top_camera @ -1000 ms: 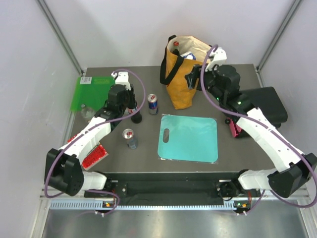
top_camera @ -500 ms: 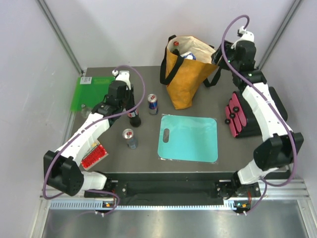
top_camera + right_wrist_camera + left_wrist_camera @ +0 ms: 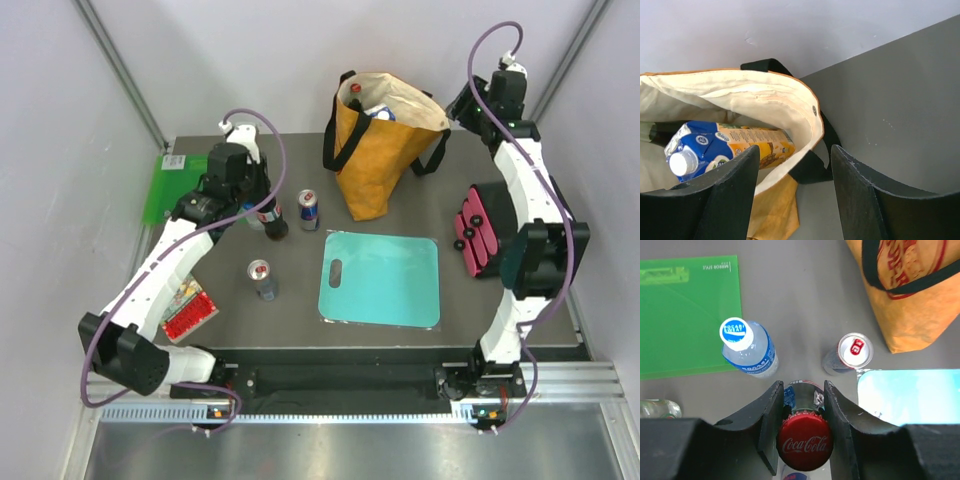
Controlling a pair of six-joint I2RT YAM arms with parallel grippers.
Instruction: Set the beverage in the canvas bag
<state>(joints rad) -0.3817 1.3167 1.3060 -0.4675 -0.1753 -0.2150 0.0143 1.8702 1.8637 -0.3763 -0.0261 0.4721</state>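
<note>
Top view: left gripper [image 3: 260,183] is clamped on the cola bottle [image 3: 274,228], which stands upright with its long axis vertical and cap up. The canvas bag [image 3: 378,160] stands to its right and a bit farther back, mouth up. Left arm has the carry, so lift first. Right gripper [image 3: 462,106] sits at the bag's right rim.
Left wrist: fingers pinch the bottle neck under the red cap. The bag is upper right, with a can [image 3: 849,353] between.
Right wrist: jaws part open, nothing held — a carton [image 3: 727,145] lies inside the bag.

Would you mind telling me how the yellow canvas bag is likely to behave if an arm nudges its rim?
The canvas bag will probably give rather than resist: its cream rim looks soft and creased. It stands upright with a carton inside, so that weight may steady it, though a hard push might tip it.
</note>
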